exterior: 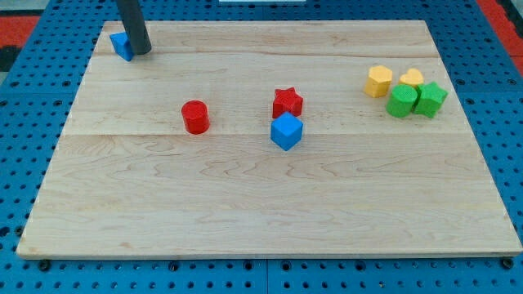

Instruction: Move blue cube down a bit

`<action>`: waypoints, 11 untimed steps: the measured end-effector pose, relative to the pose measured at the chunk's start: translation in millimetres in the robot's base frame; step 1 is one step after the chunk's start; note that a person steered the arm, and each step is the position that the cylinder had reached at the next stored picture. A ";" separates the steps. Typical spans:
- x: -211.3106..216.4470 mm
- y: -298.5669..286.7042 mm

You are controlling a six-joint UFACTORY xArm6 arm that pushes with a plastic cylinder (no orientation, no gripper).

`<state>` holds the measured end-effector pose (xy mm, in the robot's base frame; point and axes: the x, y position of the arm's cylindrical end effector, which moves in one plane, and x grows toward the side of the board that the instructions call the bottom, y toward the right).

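Your tip rests at the board's top-left corner, touching a small blue block on its right side. The tip is a bare rod and holds nothing. The blue cube sits near the board's centre, just below the red star. A red cylinder stands to the cube's left, well apart.

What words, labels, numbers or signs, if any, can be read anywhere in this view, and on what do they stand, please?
None: no text, number or sign shows on the wooden board, on the blocks, such as the blue cube and red star, or on the dark rod ending in my tip.
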<state>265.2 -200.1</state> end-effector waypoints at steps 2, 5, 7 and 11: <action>20.2 82.9; 6.9 118.8; 47.6 129.2; 80.1 277.1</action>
<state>345.2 77.1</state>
